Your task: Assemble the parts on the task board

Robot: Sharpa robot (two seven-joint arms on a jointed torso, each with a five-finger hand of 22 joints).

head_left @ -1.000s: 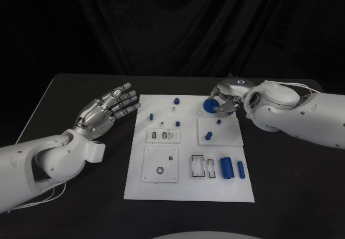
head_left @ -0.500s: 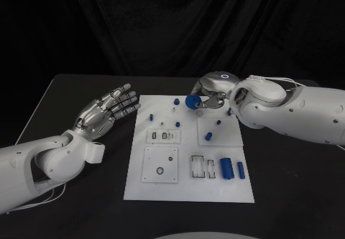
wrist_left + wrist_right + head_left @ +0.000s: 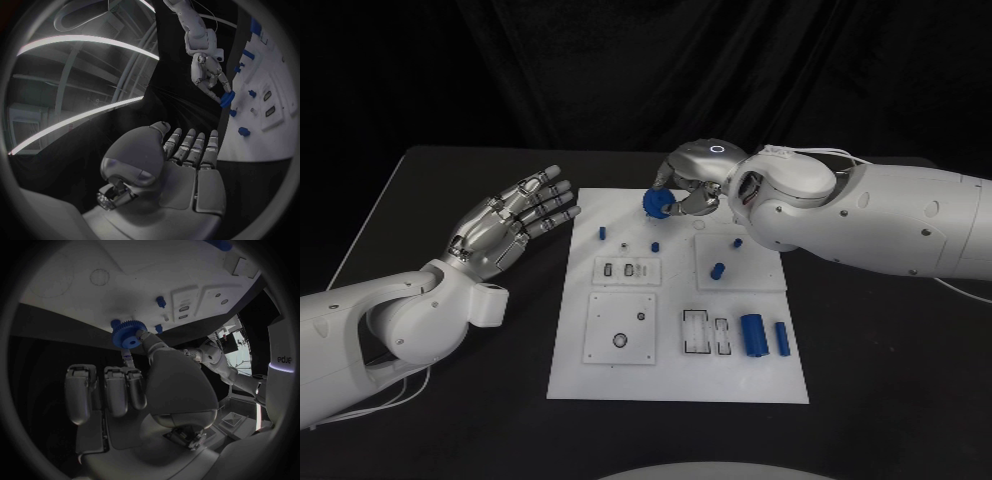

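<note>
Right hand (image 3: 687, 190) is pinching a blue gear (image 3: 656, 203) between thumb and a finger, other fingers tucked alongside. Gear hangs above the far edge of the white board (image 3: 678, 385), near the far-left corner, not seated on anything yet.

Left hand (image 3: 516, 218) sits off the board's left side w/ palm turned inward, fingers apart, grasping nothing.

Progress, as I'd judge it: early-to-mid. A few small blue pegs (image 3: 603, 233) stand upright in the far half of the board, two more pegs (image 3: 717, 271) on the raised plate at right. Two blue bars (image 3: 754, 338) lie loose near the right edge by the rectangular slots (image 3: 695, 332), which look unfilled. Round hole plate (image 3: 622, 341) nearer the front also looks vacant. So gear, bars and prob. more are left to do.

Gear orientation: in the right wrist view the gear (image 3: 129, 333) shows its toothed rim and centre bore nearly face-on to that camera. From the head cam it's moderately tilted, flat face toward the left-front, not lying flat. It's a disc, so no real long axis; bore axis looks closer to upright than level, though exact tilt is hard to tell.
</note>
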